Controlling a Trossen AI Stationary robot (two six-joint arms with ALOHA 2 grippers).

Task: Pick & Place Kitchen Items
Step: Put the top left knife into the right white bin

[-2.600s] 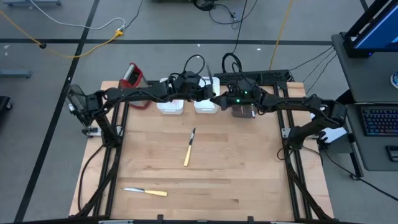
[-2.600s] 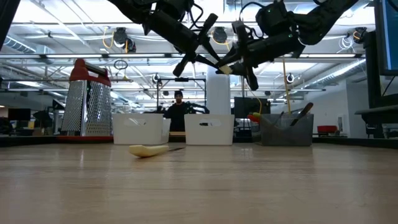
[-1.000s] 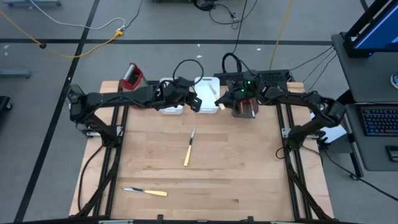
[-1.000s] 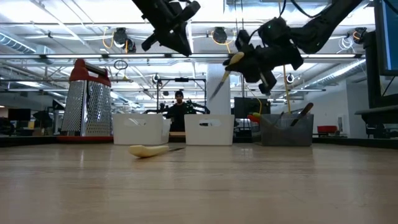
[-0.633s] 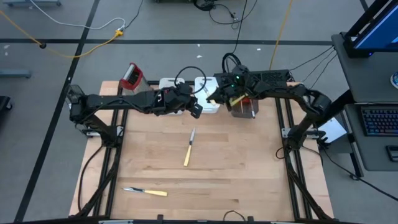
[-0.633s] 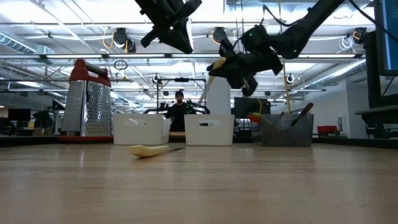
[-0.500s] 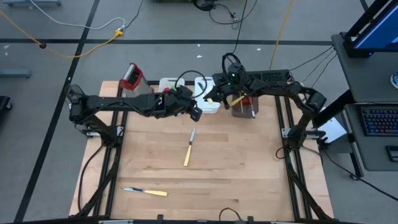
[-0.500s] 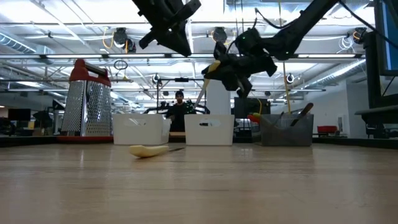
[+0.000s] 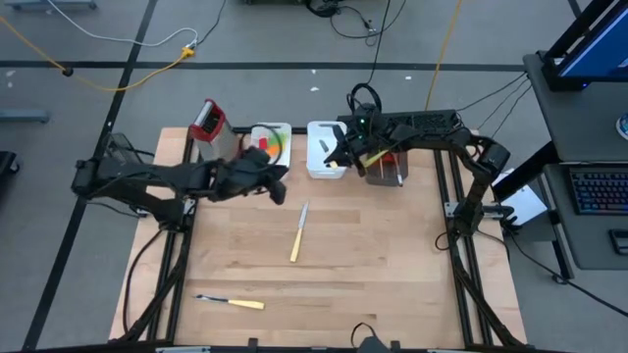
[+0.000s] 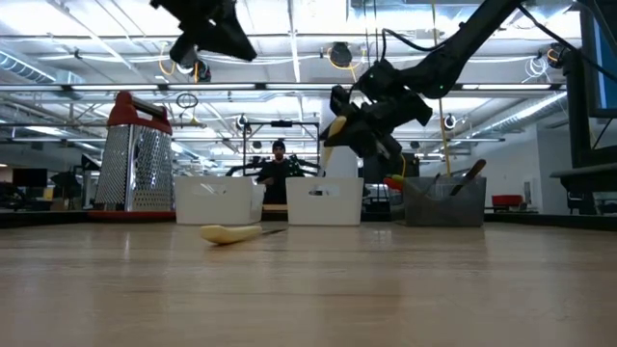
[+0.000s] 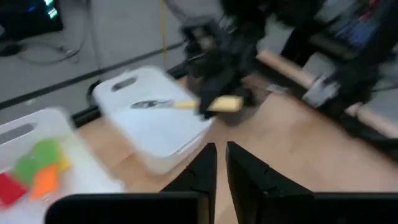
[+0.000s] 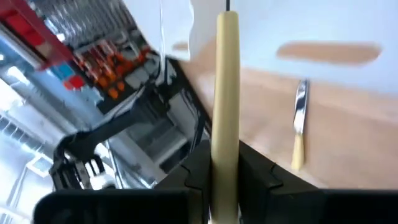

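Since the earlier frames, the left arm had swung away from the bins toward the left side of the wooden table, uncovering the left white bin; the right arm had turned and slightly lowered a cream-handled knife above the middle white bin.

The steel box grater stood at the back left corner, just beside the left white bin, which held red, green and orange utensils. The three bins sat in a row along the table's far edge.

The right gripper hung over the middle white bin, its fingers clamped on the knife's cream handle, blade pointing down toward the bin. The left gripper hovered above the table in front of the left white bin, fingers nearly together and holding nothing.

Two more cream-handled knives lay on the table: one near the centre, another close to the front left edge, well apart.
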